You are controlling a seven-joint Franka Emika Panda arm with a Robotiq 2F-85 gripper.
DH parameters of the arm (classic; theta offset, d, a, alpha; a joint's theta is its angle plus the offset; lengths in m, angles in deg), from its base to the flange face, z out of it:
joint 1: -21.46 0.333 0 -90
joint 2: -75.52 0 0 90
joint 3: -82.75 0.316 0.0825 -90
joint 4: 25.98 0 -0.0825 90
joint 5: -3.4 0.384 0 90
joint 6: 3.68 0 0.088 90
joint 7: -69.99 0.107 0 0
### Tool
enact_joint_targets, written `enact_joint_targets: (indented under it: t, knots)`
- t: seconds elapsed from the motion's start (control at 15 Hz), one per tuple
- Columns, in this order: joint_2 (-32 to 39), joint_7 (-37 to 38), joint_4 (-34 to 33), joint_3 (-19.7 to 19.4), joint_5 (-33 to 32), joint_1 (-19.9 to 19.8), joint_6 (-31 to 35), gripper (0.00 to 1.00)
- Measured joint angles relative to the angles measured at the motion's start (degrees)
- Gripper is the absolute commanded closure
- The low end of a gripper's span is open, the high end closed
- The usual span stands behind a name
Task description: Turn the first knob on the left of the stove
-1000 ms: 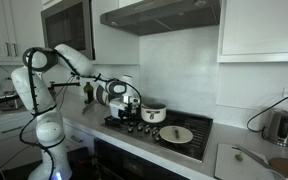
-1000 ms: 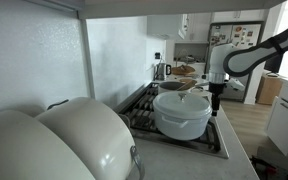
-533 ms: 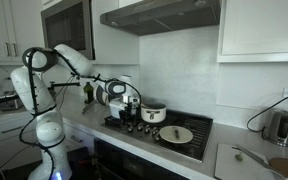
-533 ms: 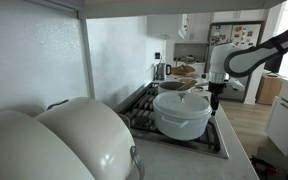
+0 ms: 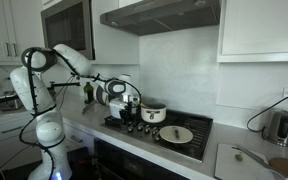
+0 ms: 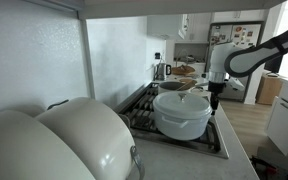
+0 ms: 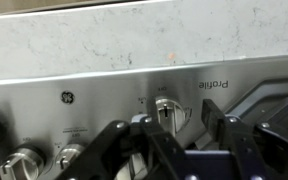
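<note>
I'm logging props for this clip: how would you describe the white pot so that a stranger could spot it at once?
Under the range hood in an exterior view lies the stove. The white pot stands on it. The pot is deep and open, while the pale round plate beside it lies flat.

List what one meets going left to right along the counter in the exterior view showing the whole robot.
Robot base → hand → white pot → flat round dish → kettle.
</note>
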Motion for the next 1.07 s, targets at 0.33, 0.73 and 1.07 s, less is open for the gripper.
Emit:
enact_joint_targets:
  t: [0.33, 0.73, 1.07]
  knots:
    - [0.0, 0.0, 0.0, 0.0, 0.0, 0.0, 0.0, 0.25]
    - [0.8, 0.0, 0.0, 0.0, -0.4, 0.0, 1.0, 0.2]
    - [1.6, 0.0, 0.0, 0.1, -0.6, 0.2, 2.1, 0.47]
